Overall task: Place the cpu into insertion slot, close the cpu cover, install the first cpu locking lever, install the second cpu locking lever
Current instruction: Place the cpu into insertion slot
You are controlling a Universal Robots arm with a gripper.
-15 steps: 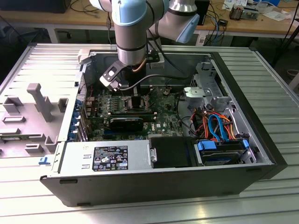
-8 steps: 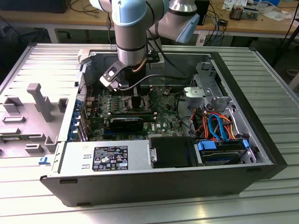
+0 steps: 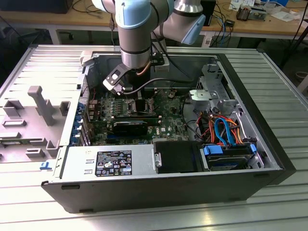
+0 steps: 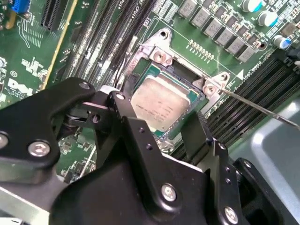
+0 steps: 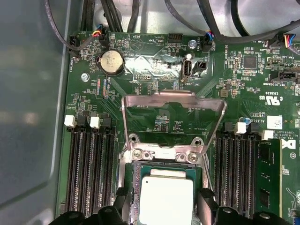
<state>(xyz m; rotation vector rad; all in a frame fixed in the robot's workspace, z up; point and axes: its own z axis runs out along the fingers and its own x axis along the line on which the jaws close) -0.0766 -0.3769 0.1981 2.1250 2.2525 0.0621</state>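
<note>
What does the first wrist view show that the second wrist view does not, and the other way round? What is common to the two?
First wrist view: the raised frame of the cpu cover, standing open and not closed over the chip, and a round coin battery.
Second wrist view: the black linkage of the gripper, a thin metal lever reaching out from a socket corner, and blue-topped capacitors.
Both wrist views: the cpu lying in the insertion slot, with the gripper directly over it.

cpu (image 4: 161, 101) in insertion slot (image 4: 183, 71) | cpu cover (image 5: 173, 99) raised at slot's edge
</note>
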